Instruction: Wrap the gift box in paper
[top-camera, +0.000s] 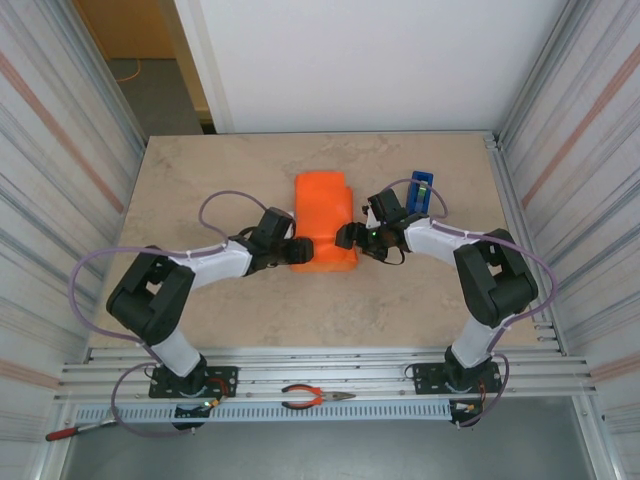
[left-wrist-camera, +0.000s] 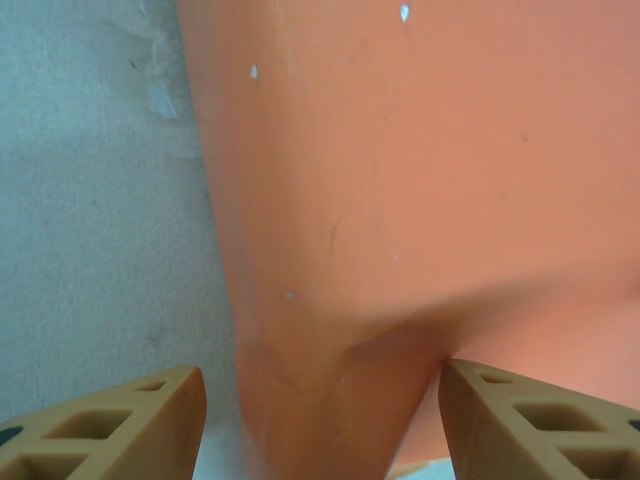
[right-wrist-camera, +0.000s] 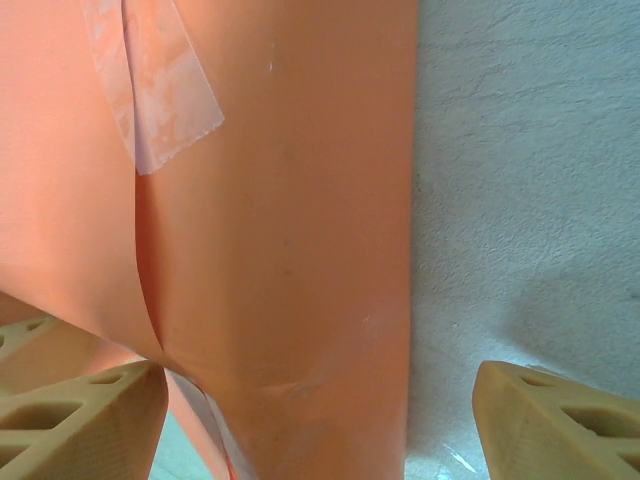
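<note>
Straddling creased, tape-patched orange paper (top-camera: 325, 215), left hand (top-camera: 298, 252) and right hand (top-camera: 347, 237), both spread wide.

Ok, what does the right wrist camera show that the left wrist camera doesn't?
Right wrist: a strip of clear tape stuck over the top of a seam in the paper. Left wrist: a soft crease low on a plain, untaped face. Both: the orange paper on the beige tabletop, and an open gripper straddling its edge, the right gripper there, the left gripper here.
</note>
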